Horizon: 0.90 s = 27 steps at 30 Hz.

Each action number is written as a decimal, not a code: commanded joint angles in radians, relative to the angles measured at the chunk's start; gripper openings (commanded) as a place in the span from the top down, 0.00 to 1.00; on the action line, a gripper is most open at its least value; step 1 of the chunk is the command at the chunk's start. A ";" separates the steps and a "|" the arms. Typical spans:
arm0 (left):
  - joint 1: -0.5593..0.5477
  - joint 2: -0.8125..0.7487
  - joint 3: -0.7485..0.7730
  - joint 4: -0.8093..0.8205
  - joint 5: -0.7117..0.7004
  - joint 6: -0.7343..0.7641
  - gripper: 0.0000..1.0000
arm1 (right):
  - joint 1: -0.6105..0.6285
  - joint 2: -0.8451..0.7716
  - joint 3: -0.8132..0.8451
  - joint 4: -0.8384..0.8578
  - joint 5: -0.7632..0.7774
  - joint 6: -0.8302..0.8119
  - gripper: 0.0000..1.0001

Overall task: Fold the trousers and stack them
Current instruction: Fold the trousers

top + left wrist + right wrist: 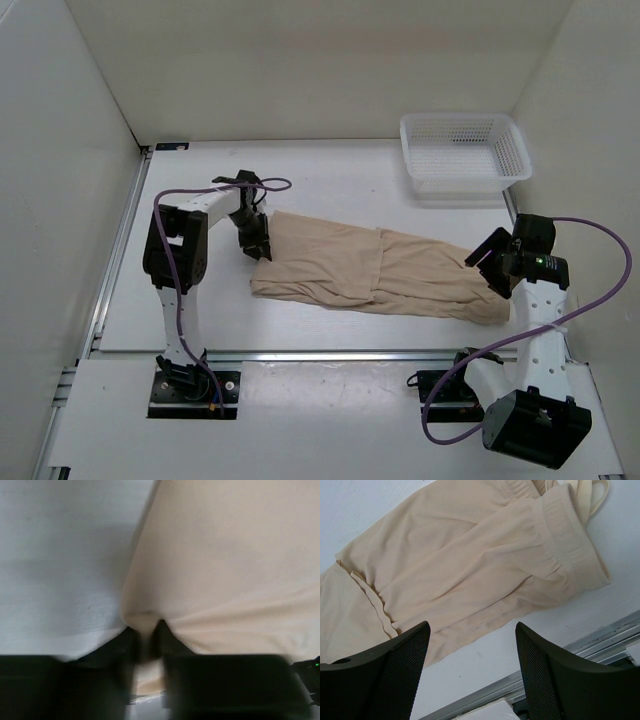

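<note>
Two end effectors on the job: my left end effector (149,630) is pinching the left edge of the trousers (370,270), which lie stretched across the counter (200,300). My right end effector (470,630) hovers spread over the waistband (570,535). Folding step, I reckon. Next, the right needs a firm grip.

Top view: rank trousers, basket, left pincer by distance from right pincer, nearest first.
From the right pincer:
1. trousers, right beside it, on its left.
2. basket, far right corner.
3. left pincer, at the trousers' opposite end, left side.
</note>
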 commanded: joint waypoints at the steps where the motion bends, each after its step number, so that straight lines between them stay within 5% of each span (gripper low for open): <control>1: -0.007 0.021 0.009 0.061 0.033 0.015 0.78 | 0.005 0.002 0.010 0.012 -0.023 -0.022 0.26; 2: -0.007 0.021 0.025 0.061 0.033 0.015 0.89 | 0.005 0.002 0.010 0.012 -0.023 -0.022 0.26; 7: 0.059 -0.072 0.063 0.043 0.024 0.003 0.89 | 0.005 -0.007 0.020 0.003 -0.035 -0.012 0.26; 14: 0.144 -0.185 0.285 -0.101 -0.238 -0.020 0.89 | 0.005 -0.016 0.010 0.003 -0.060 -0.012 0.26; 21: 0.130 -0.194 0.502 -0.236 -0.342 0.005 0.89 | 0.005 -0.016 -0.026 0.012 -0.092 -0.022 0.26; 27: 0.066 -0.174 0.513 -0.256 -0.333 0.005 0.89 | 0.005 -0.016 -0.026 0.012 -0.092 -0.022 0.26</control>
